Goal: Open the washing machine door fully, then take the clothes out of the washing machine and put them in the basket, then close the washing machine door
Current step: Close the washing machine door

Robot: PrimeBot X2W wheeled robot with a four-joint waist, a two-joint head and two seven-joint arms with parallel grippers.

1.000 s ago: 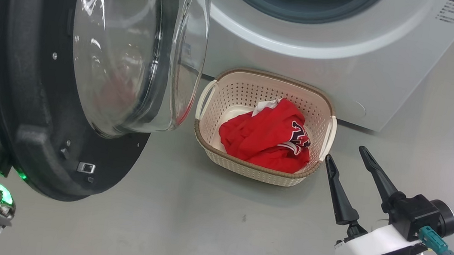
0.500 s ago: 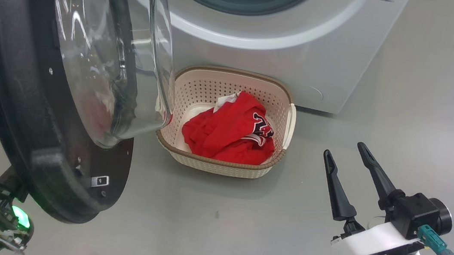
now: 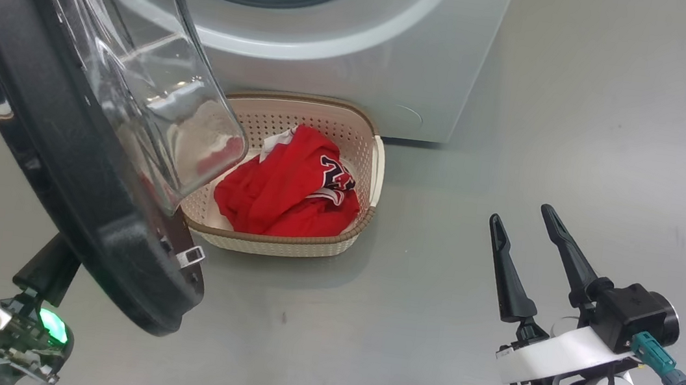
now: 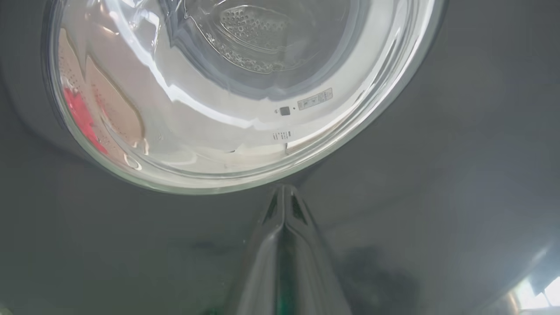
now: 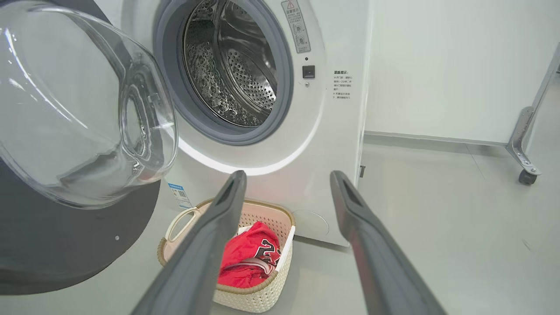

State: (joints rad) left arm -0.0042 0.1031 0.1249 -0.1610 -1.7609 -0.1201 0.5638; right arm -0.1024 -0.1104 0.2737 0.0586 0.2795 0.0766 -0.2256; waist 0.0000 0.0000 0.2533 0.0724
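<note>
Floor (image 3: 555, 114): grey and smooth; carries the machine and the basket.
Washing machine (image 5: 337, 131): white front loader; the grey rubber ring and perforated steel drum (image 5: 236, 78) show through the open mouth.
Washing machine door (image 3: 29, 134): swung out on the robot's left, partly open; black rim, with the clear glass bowl (image 3: 134, 82) bulging toward the machine and overlapping the basket's left side in the head view.
Basket (image 3: 284, 247): cream tub with brown rim, on the floor just in front of the machine's base, below the drum mouth.
Clothes (image 3: 278, 191): red garments heaped inside the basket, navy-and-white print facing up.
Left end effector (image 4: 284, 190): fingers pressed together, gripping nothing; tip at the door's dark outer face, just below the glass.
Right end effector (image 3: 521, 213): fingers spread wide, empty; over the floor to the right of the basket, well apart from it.
</note>
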